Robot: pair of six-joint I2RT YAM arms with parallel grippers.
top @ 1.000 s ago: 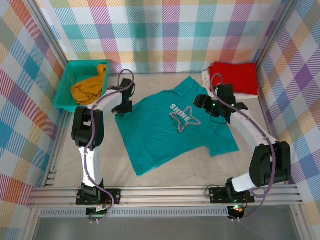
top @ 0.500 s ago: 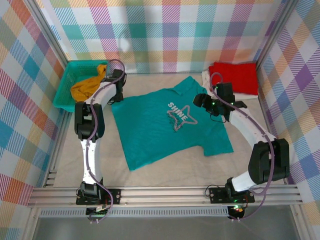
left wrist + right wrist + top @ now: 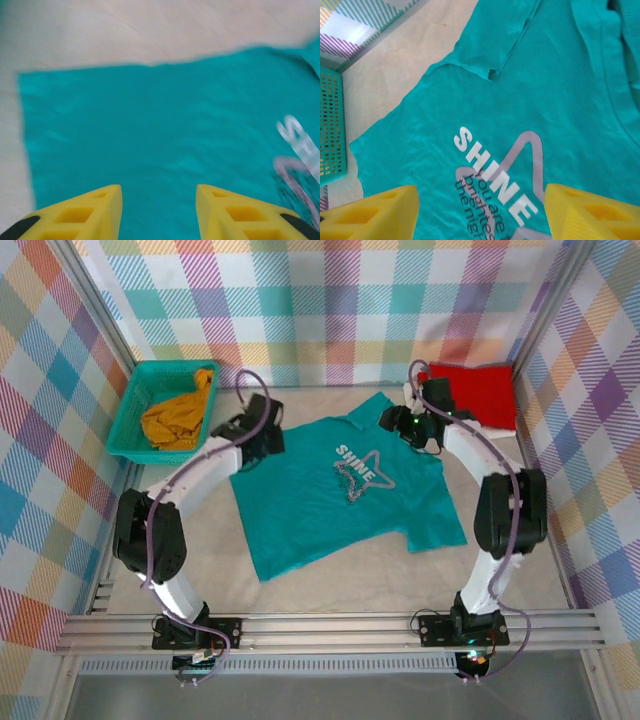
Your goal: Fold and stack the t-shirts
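The teal t-shirt (image 3: 340,490) with the white "SHINE" star print (image 3: 495,175) lies spread flat, print up, mid-table. My left gripper (image 3: 265,440) hovers over its hem end. In the left wrist view it (image 3: 159,210) is open, with plain teal cloth (image 3: 165,115) below the yellow fingers. My right gripper (image 3: 395,422) hangs near the collar and right shoulder. It (image 3: 480,210) is wide open above the print. A folded red t-shirt (image 3: 480,395) rests at the back right, a white edge (image 3: 410,393) showing beneath it. The mustard-yellow t-shirt (image 3: 178,418) lies crumpled in the basket.
A teal mesh basket (image 3: 135,400) stands at the back left, and its wall (image 3: 330,130) shows in the right wrist view. Plaid walls enclose the table on three sides. Bare beige tabletop (image 3: 340,585) runs in front of the shirt.
The teal shirt slid a little to the left. My left gripper swung out toward the basket, then back over the hem end. My right gripper moved back toward the collar.
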